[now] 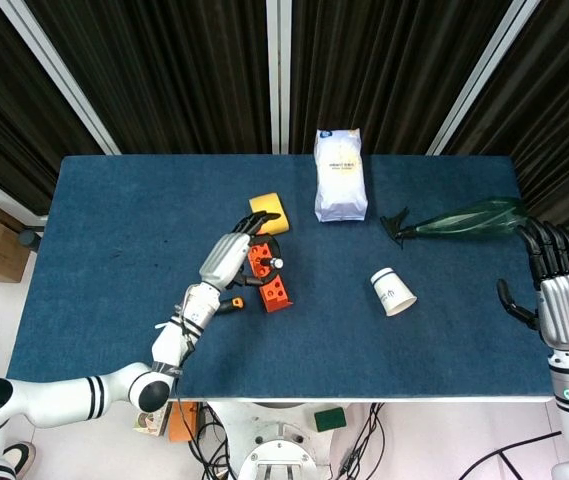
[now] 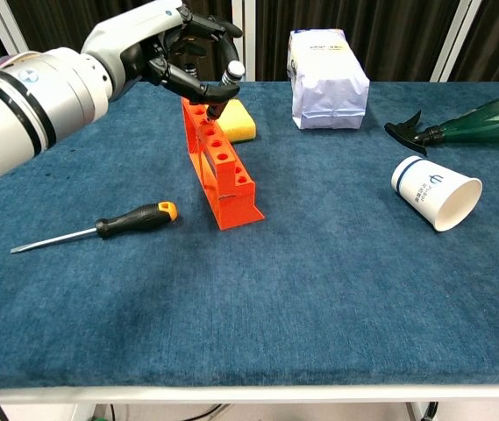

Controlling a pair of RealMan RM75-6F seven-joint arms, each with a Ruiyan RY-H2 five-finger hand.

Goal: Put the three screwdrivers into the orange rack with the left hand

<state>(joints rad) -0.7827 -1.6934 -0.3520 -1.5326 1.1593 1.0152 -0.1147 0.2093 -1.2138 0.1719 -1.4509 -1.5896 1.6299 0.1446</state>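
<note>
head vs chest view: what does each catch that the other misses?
Head only: the right hand at the table's right edge, and the whole spray bottle. Chest only: the full screwdriver lying left of the orange rack, blade included. Both: the left hand over the rack's far end, sponge, white bag, paper cup.

Sponge (image 2: 239,122), bag (image 2: 328,77), sprayer (image 2: 464,122), cup (image 2: 436,192)

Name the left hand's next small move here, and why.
Probably lower the held screwdriver straight down: the left hand grips it above the far end of the orange rack, apparently not yet seated in a hole.
</note>
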